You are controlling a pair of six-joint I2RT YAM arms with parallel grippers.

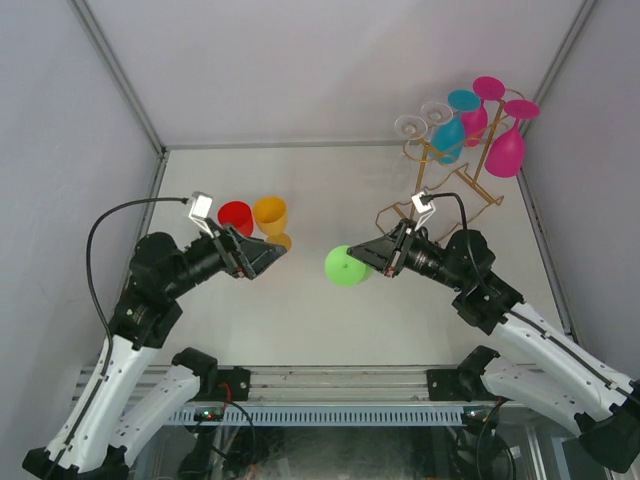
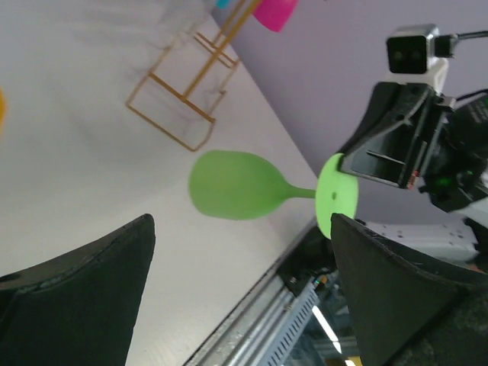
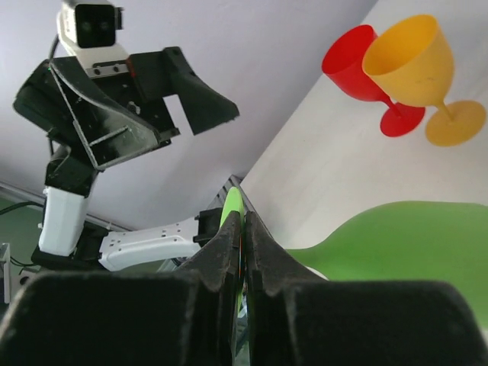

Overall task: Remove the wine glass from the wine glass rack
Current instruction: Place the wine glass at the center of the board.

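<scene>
My right gripper (image 1: pixel 374 257) is shut on the flat foot (image 3: pixel 231 207) of a green wine glass (image 1: pixel 346 266) and holds it upside down, high over the middle of the table. Its bowl (image 2: pixel 232 185) points down toward the table. The gold wire wine glass rack (image 1: pixel 455 185) stands at the back right and also shows in the left wrist view (image 2: pixel 179 103). A magenta glass (image 1: pixel 507 150), a teal glass (image 1: pixel 450 135), a pink one and clear ones hang on it. My left gripper (image 1: pixel 265 255) is open and empty, left of the green glass.
A red glass (image 1: pixel 236 217) and a yellow glass (image 1: pixel 270 215) stand upright close behind my left gripper, and show in the right wrist view (image 3: pixel 357 61). Grey walls enclose the table on three sides. A metal rail runs along the near edge.
</scene>
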